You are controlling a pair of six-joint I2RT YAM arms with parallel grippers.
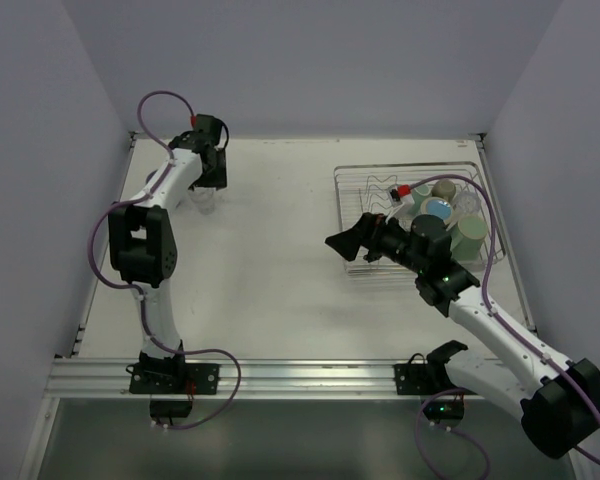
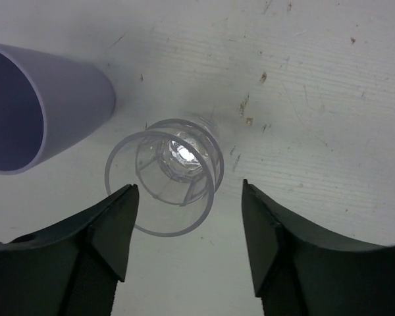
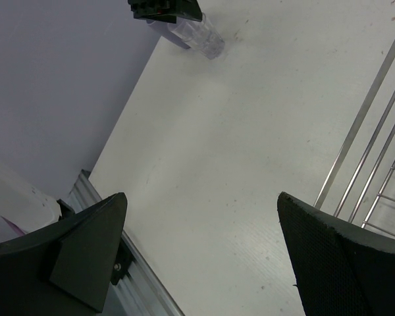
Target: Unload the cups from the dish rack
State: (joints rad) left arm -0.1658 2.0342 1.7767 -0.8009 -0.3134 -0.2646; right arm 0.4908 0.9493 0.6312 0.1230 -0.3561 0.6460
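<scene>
Top external: rack [image 1: 355,187] perhaps touching edge [image 1: 522,290].

- Clear cup [image 2: 174,174]: see-through and glossy, with a bright glint in the base. Glass or clear plastic, can't tell which.
- Lavender cup [image 2: 59,105] right next to it: opaque, smooth, matt, no shine at all.
- Table [image 2: 329,99]: white and matt, with a fine grain, scratches and little brown specks.
- Left gripper [image 2: 187,189]: black, looks like plastic, smooth with a dull sheen.
- Right gripper [image 3: 201,197]: black too, and one inner face has a fine, rough, mesh-like texture.
- Dish rack [image 3: 364,115]: thin silver metal wire, bright and shiny.
- Rail [image 1: 300,375] along the near edge: bare grey metal, satin finish.
- Cables [image 1: 163,94]: purple, smooth sheathing.
</scene>
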